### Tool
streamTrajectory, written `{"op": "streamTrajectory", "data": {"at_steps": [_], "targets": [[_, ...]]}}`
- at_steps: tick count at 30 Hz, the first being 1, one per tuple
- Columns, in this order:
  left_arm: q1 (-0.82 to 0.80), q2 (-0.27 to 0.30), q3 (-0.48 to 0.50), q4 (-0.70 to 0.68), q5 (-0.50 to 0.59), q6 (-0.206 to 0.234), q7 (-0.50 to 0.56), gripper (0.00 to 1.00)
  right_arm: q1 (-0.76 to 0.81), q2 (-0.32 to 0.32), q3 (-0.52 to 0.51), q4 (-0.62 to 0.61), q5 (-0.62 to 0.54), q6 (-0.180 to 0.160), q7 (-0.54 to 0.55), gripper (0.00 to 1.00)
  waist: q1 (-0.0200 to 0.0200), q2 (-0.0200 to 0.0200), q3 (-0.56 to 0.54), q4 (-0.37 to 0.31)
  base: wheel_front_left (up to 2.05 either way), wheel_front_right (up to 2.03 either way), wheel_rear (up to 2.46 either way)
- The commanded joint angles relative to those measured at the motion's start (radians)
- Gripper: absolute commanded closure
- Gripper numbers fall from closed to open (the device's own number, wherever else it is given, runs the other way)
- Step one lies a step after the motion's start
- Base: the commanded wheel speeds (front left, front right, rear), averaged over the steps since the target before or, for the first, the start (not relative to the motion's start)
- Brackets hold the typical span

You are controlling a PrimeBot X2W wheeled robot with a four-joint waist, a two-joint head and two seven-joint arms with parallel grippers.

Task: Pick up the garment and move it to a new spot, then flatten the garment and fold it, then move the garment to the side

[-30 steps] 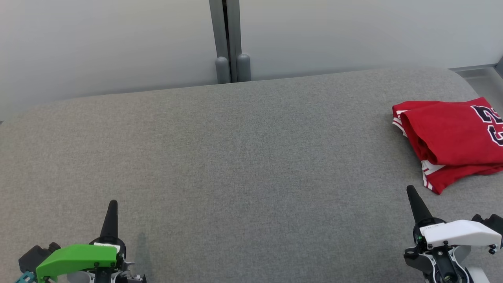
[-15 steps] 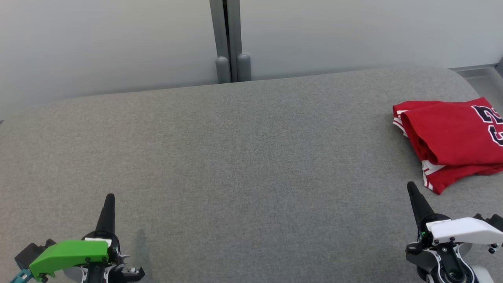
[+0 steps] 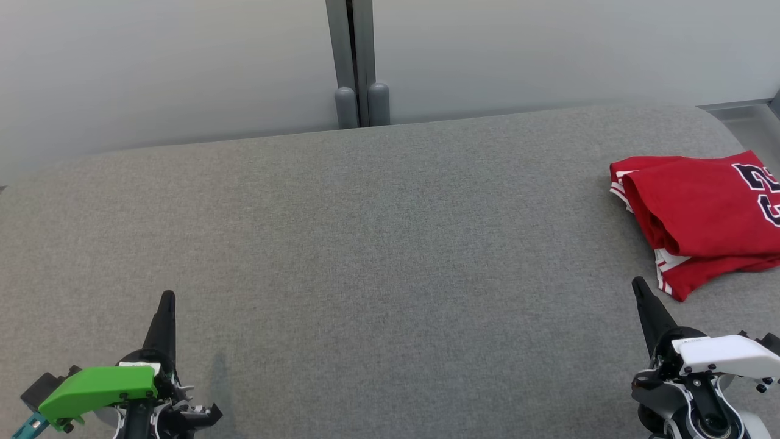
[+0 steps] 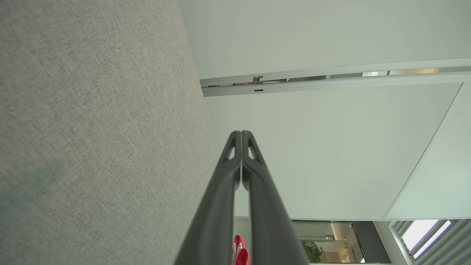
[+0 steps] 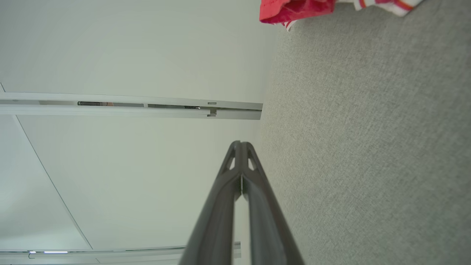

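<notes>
The folded red T-shirt (image 3: 694, 213) lay at the far right of the grey fabric surface (image 3: 378, 244), its navy number (image 3: 762, 189) cut off by the head view's edge. In the right wrist view its bunched edge ran off the top. The left gripper (image 3: 166, 297) and the right gripper (image 3: 638, 283) held nothing, fingers pressed together. The right one was near the shirt's corner without touching it.

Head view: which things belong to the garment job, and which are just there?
Job: red T-shirt with navy number, folded at right; left gripper, shut; right gripper, shut.
Just there: grey fabric surface; white wall panels; grey post between them.
</notes>
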Motion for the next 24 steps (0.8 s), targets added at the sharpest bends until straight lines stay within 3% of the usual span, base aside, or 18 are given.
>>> {"op": "streamTrajectory", "data": {"at_steps": [1,11,24], "targets": [[-0.020,0.007,0.007,-0.005,-0.017,-0.008,0.006,1.00,-0.012,-0.006,-0.004,-0.005,0.020,-0.001,0.007,1.00,0.0000,-0.0001,0.000,0.000,0.00,0.00,0.00],[-0.031,0.007,0.015,-0.005,-0.072,-0.009,0.022,1.00,-0.014,-0.006,-0.010,-0.008,0.082,-0.001,0.023,1.00,0.0000,-0.0001,0.001,0.001,0.00,0.00,0.00],[-0.027,0.007,0.015,-0.004,-0.069,-0.009,0.022,1.00,-0.014,-0.006,-0.009,-0.008,0.078,-0.001,0.023,1.00,0.0000,-0.0001,0.001,0.001,0.00,0.00,0.00]]}}
